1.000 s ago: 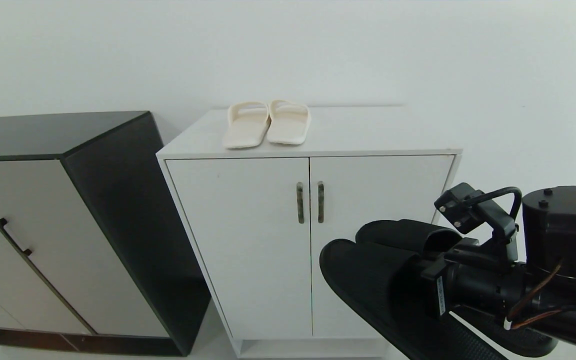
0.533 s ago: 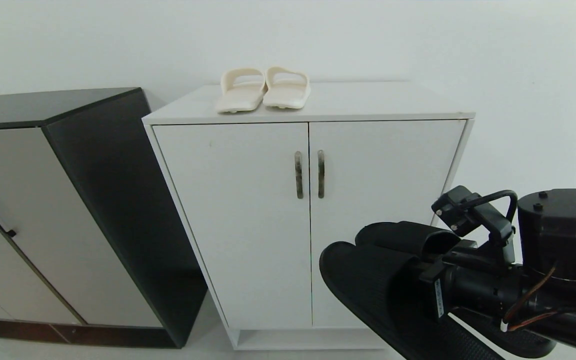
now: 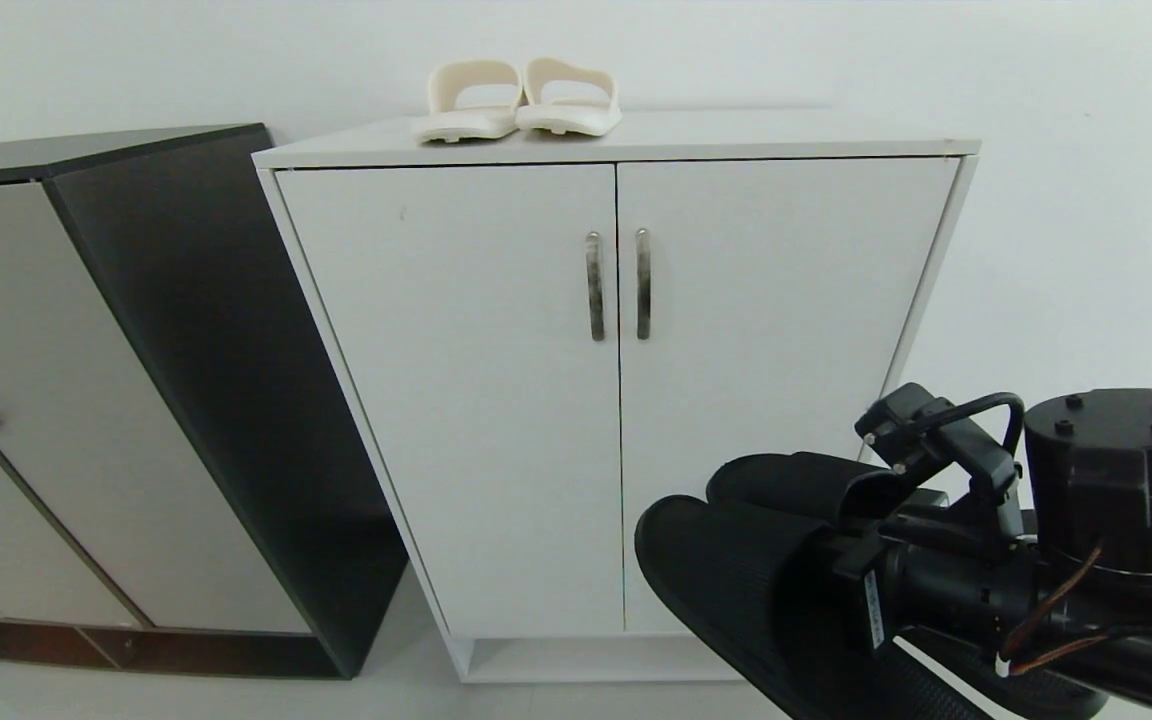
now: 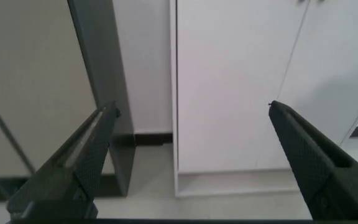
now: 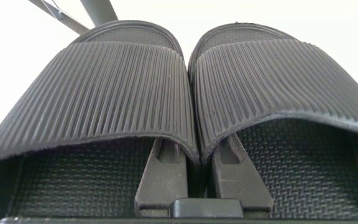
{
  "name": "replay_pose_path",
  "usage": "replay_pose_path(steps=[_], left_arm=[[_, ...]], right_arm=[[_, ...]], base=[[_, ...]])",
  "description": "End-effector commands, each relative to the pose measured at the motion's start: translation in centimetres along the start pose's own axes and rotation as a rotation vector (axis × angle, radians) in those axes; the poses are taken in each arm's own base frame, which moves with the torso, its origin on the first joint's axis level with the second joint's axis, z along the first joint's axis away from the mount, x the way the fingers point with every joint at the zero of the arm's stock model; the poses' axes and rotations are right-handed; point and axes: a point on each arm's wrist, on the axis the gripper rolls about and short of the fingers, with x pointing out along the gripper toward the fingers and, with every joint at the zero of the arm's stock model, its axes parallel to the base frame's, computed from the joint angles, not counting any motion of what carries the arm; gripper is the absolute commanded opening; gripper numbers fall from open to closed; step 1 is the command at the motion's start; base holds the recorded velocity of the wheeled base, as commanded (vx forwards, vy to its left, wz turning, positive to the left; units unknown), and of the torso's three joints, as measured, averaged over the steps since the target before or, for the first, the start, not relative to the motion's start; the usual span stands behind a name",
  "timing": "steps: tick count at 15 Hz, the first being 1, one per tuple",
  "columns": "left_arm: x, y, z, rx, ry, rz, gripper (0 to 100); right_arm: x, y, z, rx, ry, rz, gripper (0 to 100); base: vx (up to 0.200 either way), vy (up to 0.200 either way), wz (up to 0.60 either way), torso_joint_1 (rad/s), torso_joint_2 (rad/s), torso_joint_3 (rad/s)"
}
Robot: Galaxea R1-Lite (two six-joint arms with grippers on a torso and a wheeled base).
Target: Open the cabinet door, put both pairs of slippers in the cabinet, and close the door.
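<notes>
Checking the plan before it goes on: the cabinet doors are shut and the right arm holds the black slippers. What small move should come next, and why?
Probably raise the left gripper to the left door's handle. The white cabinet is shut, the right gripper is clamped on the black slippers, and the left gripper hangs open and empty before the cabinet's lower front.

- Both doors (image 3: 466, 400) of the white cabinet (image 3: 786, 140) are shut, so no way inside; the handles (image 3: 594, 286) in the middle sit out in the open.
- The black cabinet (image 3: 186, 350) crowds its left side.
- The black slippers (image 3: 736, 570) hang in front of the lower right door.
</notes>
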Motion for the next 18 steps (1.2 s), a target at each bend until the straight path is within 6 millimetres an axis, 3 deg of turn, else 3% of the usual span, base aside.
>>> replay_pose_path(steps=[1,5,6,7,10,14,16,18], left_arm=[[2.6,-0.2,5.0,-0.028,0.100,-0.117,100],[8.3,-0.8,7.1,-0.066,0.209,-0.411,100],[8.7,-0.8,7.2,-0.068,0.211,-0.424,100],[11.4,-1.2,7.3,-0.060,0.229,-0.516,100],[15.6,-3.2,7.6,-0.048,0.229,-0.655,100],[17.3,-7.6,10.5,-0.027,0.167,-0.800,100],[18.5,-9.1,11.0,-0.026,0.171,-0.846,100],[21.4,-10.8,11.1,-0.025,0.199,-0.858,100]], right_arm=[[0.0,0.1,0.0,-0.001,-0.001,0.002,0],[0.1,0.1,-0.1,-0.002,0.005,0.000,0],[0.1,0.1,-0.1,-0.002,0.003,0.000,0],[-0.1,0.1,0.0,0.000,-0.001,0.004,0],[-0.1,0.0,0.0,0.000,-0.011,0.000,0],[-0.7,0.0,0.2,-0.009,-0.032,0.000,0],[-0.6,0.0,0.0,-0.018,-0.024,0.003,0],[-0.3,0.0,-0.1,-0.018,-0.014,0.003,0]], base=[[0.000,0.000,0.00,0.007,0.09,0.090],[0.000,0.000,0.00,-0.001,0.01,0.012],[0.000,0.000,0.00,0.000,0.00,0.000],[0.000,0.000,0.00,0.000,0.00,0.000],[0.000,0.000,0.00,0.000,0.00,0.000],[0.000,0.000,0.00,0.000,0.00,0.000],[0.000,0.000,0.00,0.000,0.00,0.000],[0.000,0.000,0.00,0.000,0.00,0.000]])
